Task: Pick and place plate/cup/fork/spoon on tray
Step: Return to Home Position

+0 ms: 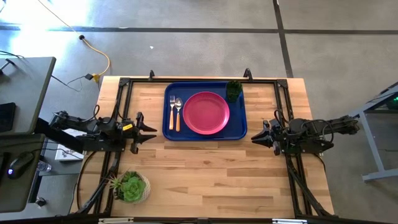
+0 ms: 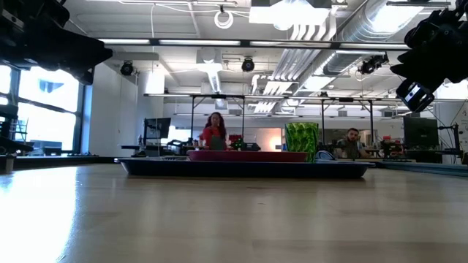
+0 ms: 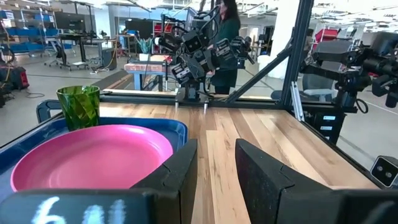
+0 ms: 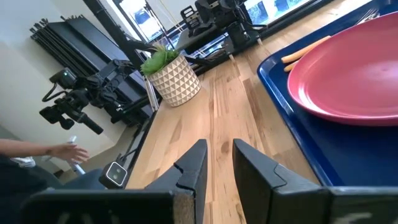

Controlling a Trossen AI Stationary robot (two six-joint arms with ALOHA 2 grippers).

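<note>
All four items sit on the tray (image 1: 205, 134): plate (image 1: 206, 112) centre, cup (image 1: 234, 91) at far corner, fork (image 1: 171, 113) and spoon (image 1: 178, 113) side by side beside plate. Looks complete. Left gripper (image 1: 151, 129) and right gripper (image 1: 257, 137) flank the tray over bench (image 1: 205, 174), fingers slightly apart, holding nothing.

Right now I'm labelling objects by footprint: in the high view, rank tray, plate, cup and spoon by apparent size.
1. tray
2. plate
3. cup and spoon: the spoon looks longer but thinner, so I won't rank them.
</note>
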